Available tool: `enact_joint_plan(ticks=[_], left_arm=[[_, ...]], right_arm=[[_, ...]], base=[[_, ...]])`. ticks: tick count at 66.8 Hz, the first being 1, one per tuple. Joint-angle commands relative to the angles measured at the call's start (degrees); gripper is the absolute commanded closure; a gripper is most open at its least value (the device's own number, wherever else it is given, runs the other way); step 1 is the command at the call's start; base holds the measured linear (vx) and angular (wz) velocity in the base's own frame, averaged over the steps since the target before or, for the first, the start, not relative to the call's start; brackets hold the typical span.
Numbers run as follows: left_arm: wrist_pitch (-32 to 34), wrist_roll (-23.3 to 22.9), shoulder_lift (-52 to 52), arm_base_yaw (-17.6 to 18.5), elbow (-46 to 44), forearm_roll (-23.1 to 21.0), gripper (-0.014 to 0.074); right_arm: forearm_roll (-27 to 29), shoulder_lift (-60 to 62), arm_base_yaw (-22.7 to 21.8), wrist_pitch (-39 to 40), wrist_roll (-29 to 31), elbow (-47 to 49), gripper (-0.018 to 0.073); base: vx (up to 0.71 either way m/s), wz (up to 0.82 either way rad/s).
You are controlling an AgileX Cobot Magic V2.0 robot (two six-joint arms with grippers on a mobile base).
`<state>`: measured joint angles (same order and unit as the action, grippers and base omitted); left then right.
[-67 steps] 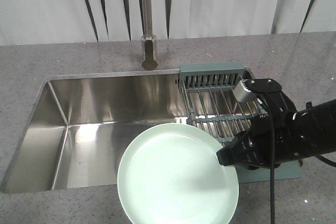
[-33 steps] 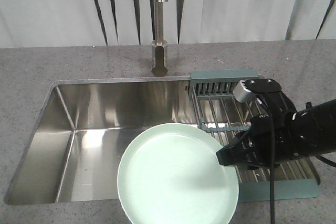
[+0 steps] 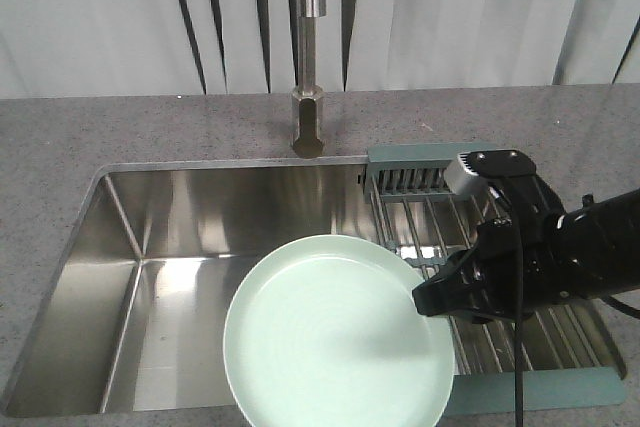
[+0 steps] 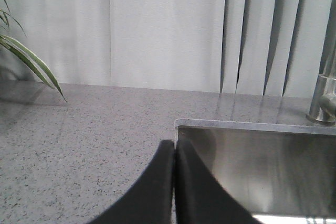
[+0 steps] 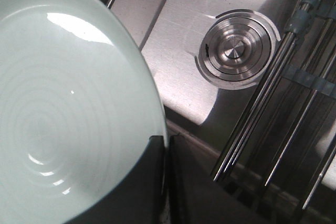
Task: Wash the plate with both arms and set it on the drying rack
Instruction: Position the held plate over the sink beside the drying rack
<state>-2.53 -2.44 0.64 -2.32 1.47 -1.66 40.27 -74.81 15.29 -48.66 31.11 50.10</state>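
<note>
Though unseen from the front, round drain [image 5: 236, 48] beside plate [image 5: 68, 103], right-wrist view.

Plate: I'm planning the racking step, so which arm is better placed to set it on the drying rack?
Right. The right arm clamps the plate at its rim, with the drying rack just beside it. The left arm has shut, empty jaws at the sink corner.

Mint-green plate [image 3: 335, 347] in right end effector [image 3: 426, 299]

A speckled grey stone tabletop [image 3: 120, 137] carries an inset steel sink [image 3: 200, 207], a faucet [image 3: 307, 132] and a wire drying rack [image 3: 430, 217].
</note>
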Motion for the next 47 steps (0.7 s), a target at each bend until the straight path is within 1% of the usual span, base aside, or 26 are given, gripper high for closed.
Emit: enact_joint_plan(ticks=[1,47], left_arm=[[4.36,-0.03,0.81,0.44,-1.52,-0.43,0.0603],[4.36,-0.03,0.81,0.44,-1.52,-0.43,0.0603]], right_arm=[[2.41,1.58,0.01,0.98,0.62,1.48,0.0561],[2.41,1.58,0.01,0.98,0.62,1.48,0.0561]], base=[[0.05,0.01],[0.03,0.0]])
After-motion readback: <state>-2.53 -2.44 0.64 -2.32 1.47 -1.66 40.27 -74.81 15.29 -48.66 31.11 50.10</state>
